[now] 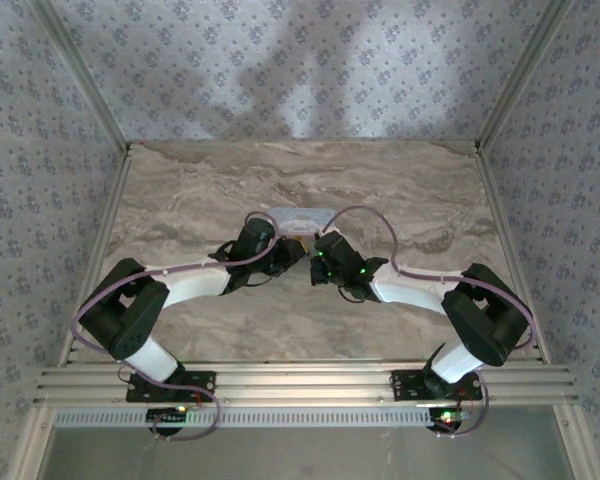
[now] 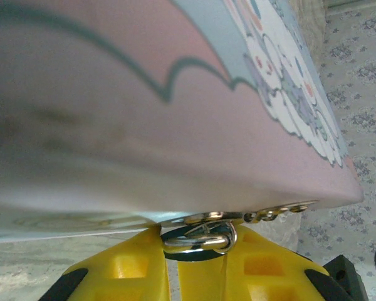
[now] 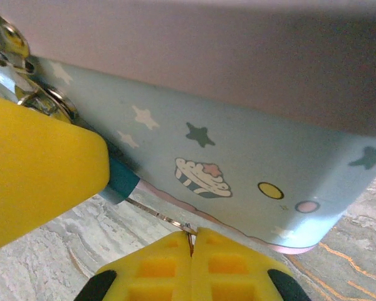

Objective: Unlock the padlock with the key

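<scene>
Right gripper (image 3: 192,241): nearest the right wrist camera; yellow fingers pressed together, pinching the key (image 3: 156,215) at their tips.
Left gripper (image 2: 173,251): yellow fingers nearly together, clamped on the padlock (image 2: 200,238), with the shackle showing between them.
Key, axis: a thin silvery sliver running from the right fingertips up and to the left; its far end meets the padlock's teal end (image 3: 121,182). Whether it sits inside the keyhole cannot be told.
Padlock, axis: the teal end points down and to the right, towards the right gripper; the shackle end lies up by the metal hasp (image 3: 31,103).
Padlock, place: just under the tin's (image 3: 238,150) edge, beside its pale blue wall with the cupcake and stars.
Left wrist view alone: the shackle loop, touching the hasp (image 2: 269,212) below the pink lid (image 2: 175,138).
Right wrist view alone: key, teal body, and one left finger (image 3: 37,169) covering most of that body.
Top view: both grippers (image 1: 290,252) (image 1: 316,254) meet tip to tip just in front of the tin (image 1: 300,213), mid-table (image 1: 200,190); padlock and key are too small to make out.
</scene>
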`<control>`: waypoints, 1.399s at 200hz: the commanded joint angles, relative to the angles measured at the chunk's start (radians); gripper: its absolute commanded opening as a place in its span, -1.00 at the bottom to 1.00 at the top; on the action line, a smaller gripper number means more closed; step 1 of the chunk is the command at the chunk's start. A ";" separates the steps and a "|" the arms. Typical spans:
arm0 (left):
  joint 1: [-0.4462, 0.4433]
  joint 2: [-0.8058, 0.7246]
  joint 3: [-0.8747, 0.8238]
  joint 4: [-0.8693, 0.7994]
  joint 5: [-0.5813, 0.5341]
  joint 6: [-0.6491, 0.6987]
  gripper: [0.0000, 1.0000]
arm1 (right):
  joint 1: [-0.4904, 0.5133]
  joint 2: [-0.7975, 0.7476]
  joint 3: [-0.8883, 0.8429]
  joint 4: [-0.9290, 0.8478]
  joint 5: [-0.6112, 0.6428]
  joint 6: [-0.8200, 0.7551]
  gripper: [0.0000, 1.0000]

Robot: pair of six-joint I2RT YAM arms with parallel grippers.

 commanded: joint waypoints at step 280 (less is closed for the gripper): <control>-0.007 0.021 0.035 0.066 0.032 -0.023 -0.79 | -0.046 -0.124 -0.159 0.150 -0.065 0.017 -1.00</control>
